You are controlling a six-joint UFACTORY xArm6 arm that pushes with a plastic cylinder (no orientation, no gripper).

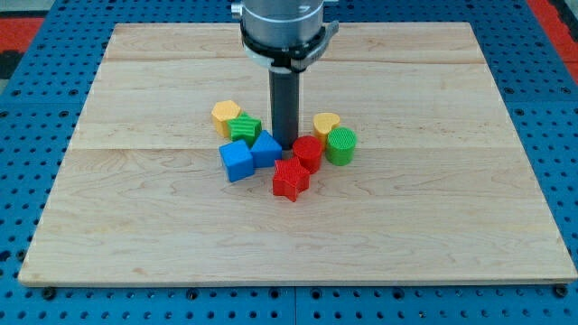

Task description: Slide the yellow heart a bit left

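Observation:
The yellow heart (pixel 325 124) lies right of the board's middle, touching the green cylinder (pixel 341 145) just below and to its right. My tip (pixel 285 144) is down on the board to the heart's left, about one block width away. The tip stands between the blue triangle-like block (pixel 265 149) on its left and the red cylinder-like block (pixel 307 153) on its right.
A yellow hexagon-like block (pixel 226 116) and a green star-like block (pixel 244 129) lie left of the tip. A blue cube (pixel 236 161) and a red star (pixel 290 179) lie lower down. The wooden board (pixel 135 226) ends on a blue pegboard (pixel 36 108).

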